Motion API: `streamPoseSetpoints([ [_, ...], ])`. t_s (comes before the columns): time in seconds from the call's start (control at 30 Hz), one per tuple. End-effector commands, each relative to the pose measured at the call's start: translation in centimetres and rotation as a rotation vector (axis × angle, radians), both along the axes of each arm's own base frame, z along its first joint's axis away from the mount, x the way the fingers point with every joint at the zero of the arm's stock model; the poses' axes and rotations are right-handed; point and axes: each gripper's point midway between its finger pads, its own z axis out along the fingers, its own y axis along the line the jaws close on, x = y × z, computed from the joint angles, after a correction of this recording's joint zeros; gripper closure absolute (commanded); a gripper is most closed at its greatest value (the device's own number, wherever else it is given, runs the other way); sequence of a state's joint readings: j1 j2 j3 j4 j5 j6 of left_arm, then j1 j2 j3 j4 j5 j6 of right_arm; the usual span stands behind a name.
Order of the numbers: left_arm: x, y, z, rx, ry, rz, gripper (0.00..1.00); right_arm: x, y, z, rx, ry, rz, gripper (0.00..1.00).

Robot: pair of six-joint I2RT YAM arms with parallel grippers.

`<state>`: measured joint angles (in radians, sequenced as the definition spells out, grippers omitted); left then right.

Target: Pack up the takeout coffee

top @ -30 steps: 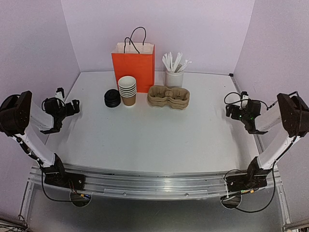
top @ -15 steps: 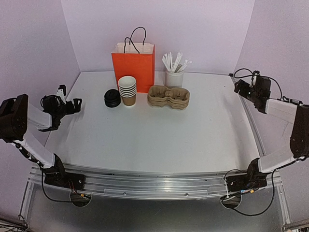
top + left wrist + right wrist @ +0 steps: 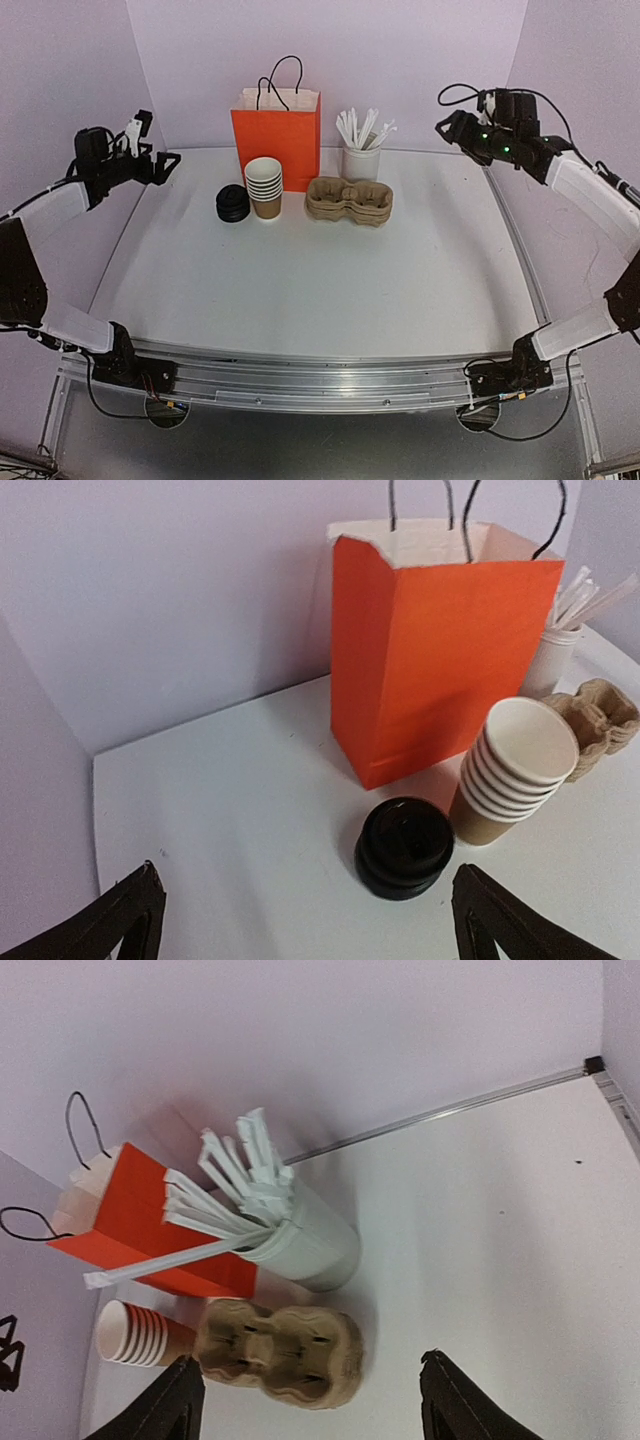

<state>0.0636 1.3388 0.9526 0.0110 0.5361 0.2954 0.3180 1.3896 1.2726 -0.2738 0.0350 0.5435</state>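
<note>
Arms have both swung up and back since half a second ago. The left gripper, which was low by the table's left edge and well in front of the orange bag, now hangs raised and level with the bag, off to its left. The right gripper has moved from the right edge toward the back wall, high on the bag's far right. Nothing on the white table has shifted.

In each wrist view the two dark fingers stand wide apart with only the table and things resting on it showing between them, so both grippers are spread and hold nothing.

The bag is matte orange paper with a jagged top edge and thin black cord handles. In front of it, at its left corner, sits a pile of lids: round, black, glossy plastic. Just right of the pile, touching the bag's front or nearly so, stands a stack of cups, brown kraft outside and white inside, their rolled rims forming rings. To the bag's right front lies a stack of carriers, tan moulded pulp, rough and lobed. Beside the bag on its right stands a smooth white cylinder pot with white paper-wrapped sticks fanning out.

The takeout coffee, a capped cup, I cannot make out in any view.
</note>
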Motion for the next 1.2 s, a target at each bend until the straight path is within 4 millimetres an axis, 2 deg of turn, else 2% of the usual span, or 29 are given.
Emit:
streamPoseSetpoints([
  [0.0, -3.7, -6.2, 0.1, 0.103, 0.145, -0.355, 0.00, 0.1, 6.6, -0.1, 0.045, 0.091, 0.078, 0.34],
  [0.07, -5.7, -8.6, 1.2, 0.133, 0.095, -0.496, 0.00, 0.2, 11.0, 0.8, 0.067, 0.085, 0.159, 0.36],
  [0.13, -7.4, -10.9, 1.8, 0.203, 0.043, -0.618, 0.00, 0.2, 14.4, 1.1, 0.086, 0.086, 0.218, 0.40],
  [0.23, -9.5, -13.9, 1.2, 0.350, 0.002, -0.782, 0.03, -0.1, 19.9, 0.8, 0.123, 0.113, 0.306, 0.43],
  [0.3, -9.8, -15.7, 0.4, 0.418, -0.008, -0.853, 0.17, -0.3, 23.1, 0.0, 0.167, 0.157, 0.363, 0.46],
  [0.37, -9.3, -17.1, 0.1, 0.460, -0.030, -0.882, 0.41, -0.2, 25.5, -1.7, 0.212, 0.222, 0.379, 0.51],
  [0.4, -8.8, -17.7, -0.2, 0.474, -0.036, -0.890, 0.50, -0.1, 26.4, -2.6, 0.231, 0.252, 0.382, 0.53],
  [0.47, -7.7, -18.8, -0.7, 0.502, -0.050, -0.901, 0.56, 0.1, 28.2, -3.7, 0.267, 0.291, 0.391, 0.56],
  [0.67, -5.8, -20.4, -4.0, 0.586, 0.028, -0.976, 0.63, 1.1, 32.0, -6.2, 0.300, 0.326, 0.431, 0.66],
  [0.93, -2.7, -21.0, -6.3, 0.604, 0.117, -0.934, 0.64, 2.0, 34.0, -9.9, 0.341, 0.377, 0.445, 0.73],
  [1.07, -1.8, -21.1, -7.1, 0.612, 0.133, -0.911, 0.65, 2.3, 34.8, -10.8, 0.367, 0.389, 0.459, 0.75],
  [1.17, -1.1, -21.2, -7.5, 0.617, 0.140, -0.892, 0.69, 2.5, 35.1, -11.5, 0.373, 0.397, 0.459, 0.78],
])
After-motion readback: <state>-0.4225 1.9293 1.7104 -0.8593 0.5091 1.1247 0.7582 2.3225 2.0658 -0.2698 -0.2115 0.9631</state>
